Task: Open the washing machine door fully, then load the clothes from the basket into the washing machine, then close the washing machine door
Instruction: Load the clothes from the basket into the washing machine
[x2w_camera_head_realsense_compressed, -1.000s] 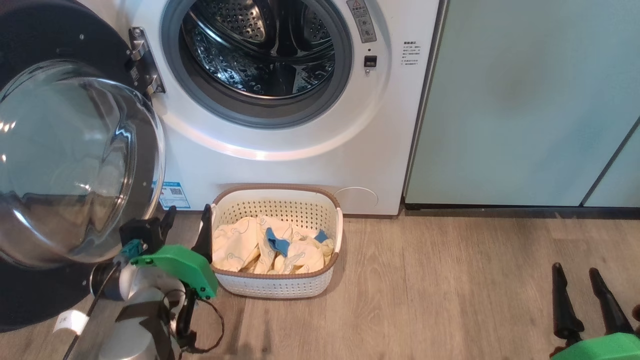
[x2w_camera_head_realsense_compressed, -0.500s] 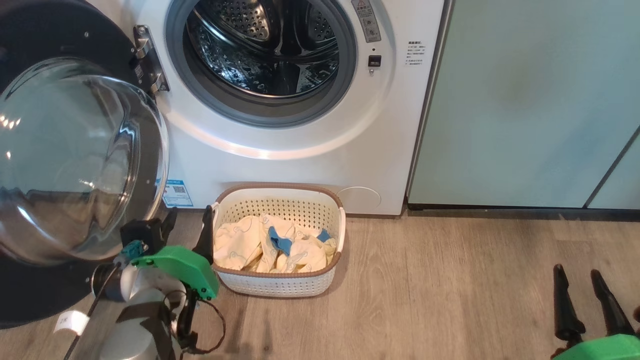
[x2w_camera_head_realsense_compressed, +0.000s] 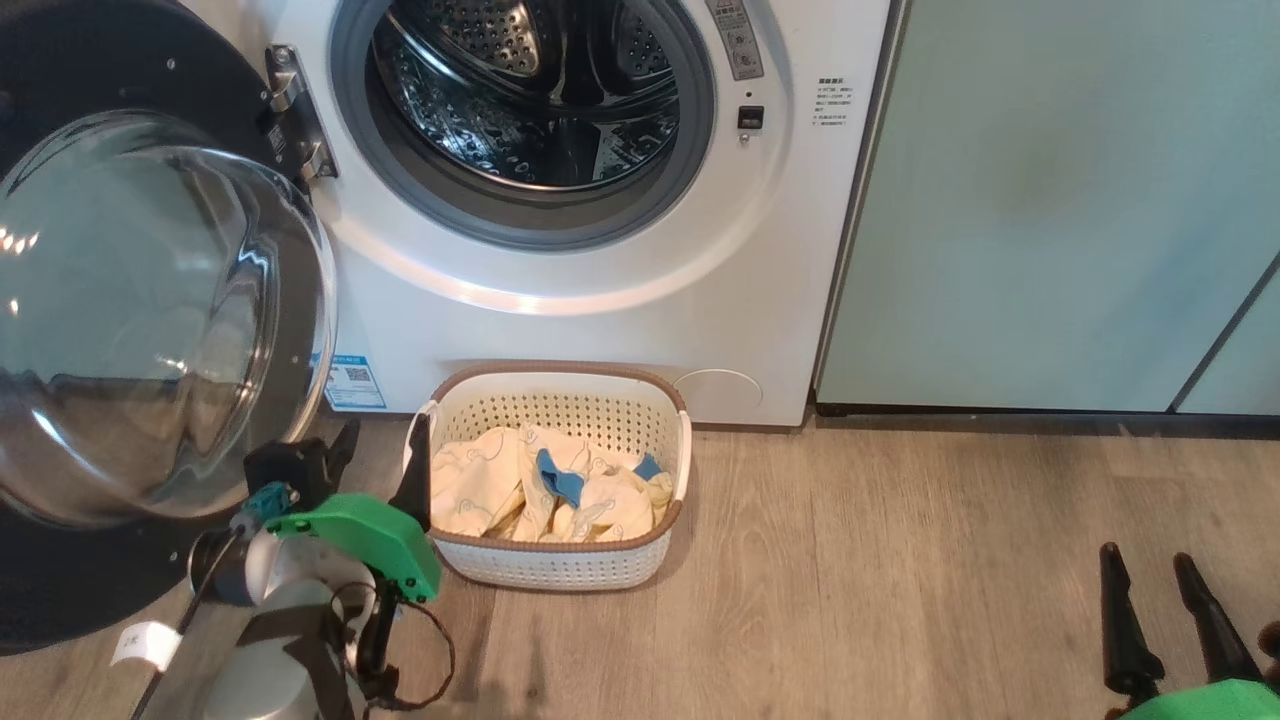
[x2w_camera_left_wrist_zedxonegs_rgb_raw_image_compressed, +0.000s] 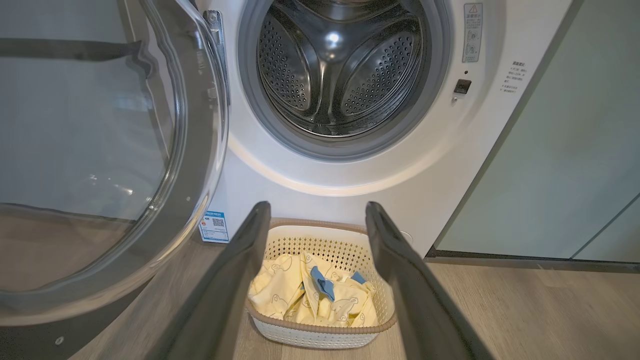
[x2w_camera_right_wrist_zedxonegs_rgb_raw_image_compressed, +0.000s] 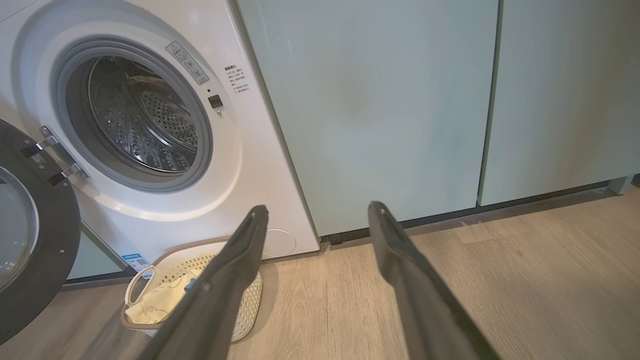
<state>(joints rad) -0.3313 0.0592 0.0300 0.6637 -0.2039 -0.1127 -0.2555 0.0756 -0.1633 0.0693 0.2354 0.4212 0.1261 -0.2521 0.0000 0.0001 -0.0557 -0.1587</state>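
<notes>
Currently door (x2w_camera_head_realsense_compressed: 150, 320) wide open; clothes (x2w_camera_head_realsense_compressed: 500, 485) in basket (x2w_camera_head_realsense_compressed: 560, 370); left tool (x2w_camera_head_realsense_compressed: 386, 425) spread.

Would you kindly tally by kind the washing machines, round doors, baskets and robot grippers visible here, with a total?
Washing machine: 1
Washing machine door: 1
Basket: 1
Grippers: 2 (left gripper, right gripper)
Total: 5

A QR code marks the small blue sticker (x2w_camera_left_wrist_zedxonegs_rgb_raw_image_compressed: 214, 226) on the big white washing machine (x2w_camera_left_wrist_zedxonegs_rgb_raw_image_compressed: 350, 200); no lettering is legible.
</notes>
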